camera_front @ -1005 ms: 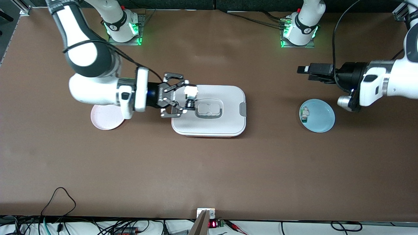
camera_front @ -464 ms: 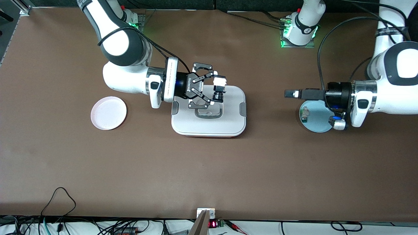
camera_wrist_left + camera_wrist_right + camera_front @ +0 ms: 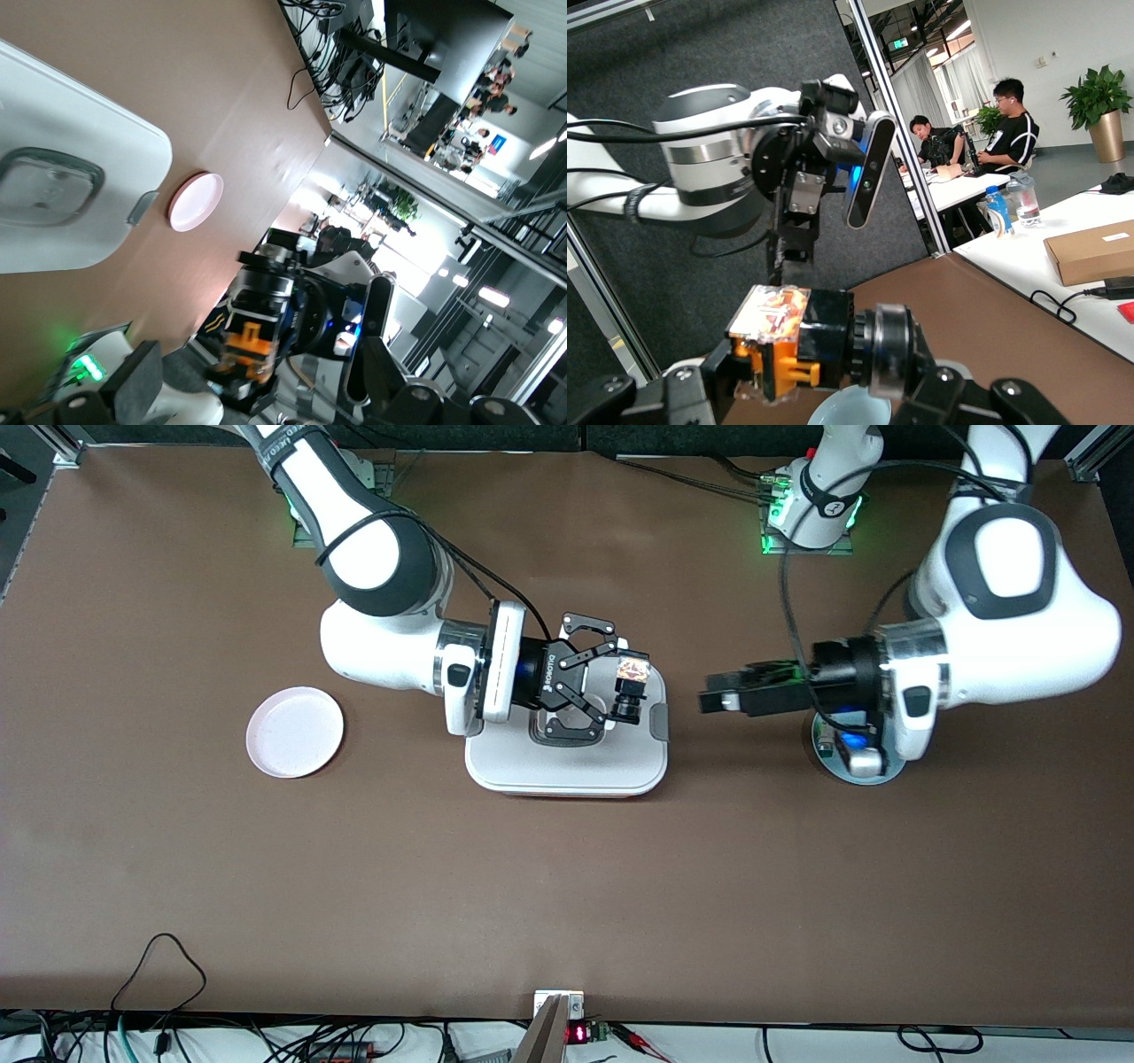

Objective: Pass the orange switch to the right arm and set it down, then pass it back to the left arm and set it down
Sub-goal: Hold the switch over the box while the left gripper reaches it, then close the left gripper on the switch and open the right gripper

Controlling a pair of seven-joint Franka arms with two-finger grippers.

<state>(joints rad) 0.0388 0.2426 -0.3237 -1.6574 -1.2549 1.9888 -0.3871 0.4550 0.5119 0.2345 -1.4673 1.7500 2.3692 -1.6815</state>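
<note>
Right gripper (image 3: 611, 686) clamps the small black-and-orange switch (image 3: 631, 682) over the white plastic box (image 3: 567, 766). Left gripper (image 3: 722, 700), apparently spread wide, hangs near the blue round plate (image 3: 864, 777).

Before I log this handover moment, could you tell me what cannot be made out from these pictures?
- Blue plate, front view: mostly covered by the left arm's wrist, so whatever lies behind the wrist is hidden.
- Left gripper, front view: seen edge-on over the table between box and plate; the finger gap does not show.
- Orange switch, held in the right gripper over the box: its markings are too small in the front view.
</note>
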